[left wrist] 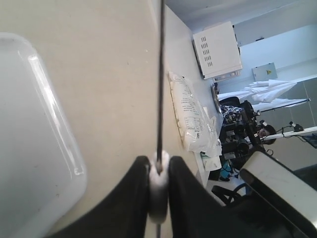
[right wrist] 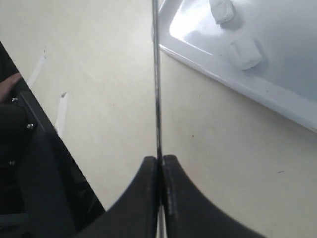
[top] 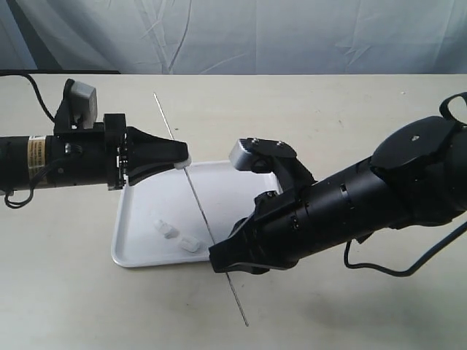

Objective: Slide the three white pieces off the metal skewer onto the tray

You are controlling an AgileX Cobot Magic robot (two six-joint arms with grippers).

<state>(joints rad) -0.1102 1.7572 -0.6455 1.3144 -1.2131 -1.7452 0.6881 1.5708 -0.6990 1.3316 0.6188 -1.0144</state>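
The thin metal skewer [top: 197, 200] slants over the white tray [top: 139, 251], held in the air. My right gripper [top: 219, 261] is shut on the skewer [right wrist: 157, 84] near its lower end, by the tray's front edge. My left gripper [top: 184, 159] is shut on one white piece [left wrist: 159, 191] still threaded on the skewer [left wrist: 160, 74], above the tray's back edge. Two other white pieces [top: 166, 231] [top: 191, 243] lie loose in the tray's front part, also visible in the right wrist view as white pieces [right wrist: 221, 10] [right wrist: 244, 52] on the tray [right wrist: 277, 94].
Beige tabletop [top: 306, 109] surrounds the tray, with a pale curtain behind. The left wrist view shows a plastic bag [left wrist: 190, 111] lying at the table's edge and room clutter beyond. The right arm's bulky black body [top: 379, 189] reaches over the tray's right side.
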